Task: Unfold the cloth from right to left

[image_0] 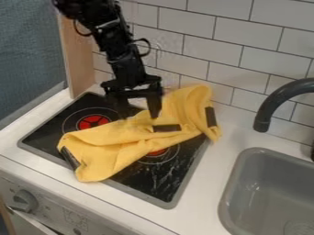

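Observation:
The black gripper hangs from the upper left over the back part of the stove, its two fingers spread apart and pointing down, with the tips close to the cloth's upper edge. The yellow cloth lies crumpled and folded across the stove, from the front left to the back right. Its right part is bunched up higher, beside the tiled wall. Dark patches mark its left end, its middle and its right end. Whether the fingertips touch the cloth is unclear.
Under the cloth is the black stove top with red burner marks. A grey sink and a dark curved faucet stand at the right. White tiles rise behind, and a wooden panel is at the back left.

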Available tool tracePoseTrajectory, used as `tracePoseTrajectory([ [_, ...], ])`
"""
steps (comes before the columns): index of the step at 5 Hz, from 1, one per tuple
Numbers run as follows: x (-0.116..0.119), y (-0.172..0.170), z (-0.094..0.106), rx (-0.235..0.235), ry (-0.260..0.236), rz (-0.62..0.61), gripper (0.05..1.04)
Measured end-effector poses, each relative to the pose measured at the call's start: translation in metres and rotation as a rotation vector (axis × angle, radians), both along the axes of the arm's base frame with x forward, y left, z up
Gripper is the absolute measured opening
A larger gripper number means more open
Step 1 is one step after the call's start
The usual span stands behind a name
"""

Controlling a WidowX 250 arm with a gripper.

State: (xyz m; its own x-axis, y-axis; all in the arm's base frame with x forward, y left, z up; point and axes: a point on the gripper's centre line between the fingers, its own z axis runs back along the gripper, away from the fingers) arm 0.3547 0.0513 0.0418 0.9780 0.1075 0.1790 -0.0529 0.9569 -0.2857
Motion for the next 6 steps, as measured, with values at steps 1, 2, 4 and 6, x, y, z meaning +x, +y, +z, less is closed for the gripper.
tracePoseTrajectory([
  [1, 0.004, -0.002, -0.002, -0.006, 0.001, -0.147, 1.001],
  [2, 0.008, -0.008, 0.0, -0.007, -0.005, -0.236, 1.001],
  [4, 0.011, -0.02, -0.008, 0.001, 0.021, -0.31, 1.001],
  [6, 0.013, -0.025, -0.009, 0.014, 0.011, -0.342, 1.001],
])
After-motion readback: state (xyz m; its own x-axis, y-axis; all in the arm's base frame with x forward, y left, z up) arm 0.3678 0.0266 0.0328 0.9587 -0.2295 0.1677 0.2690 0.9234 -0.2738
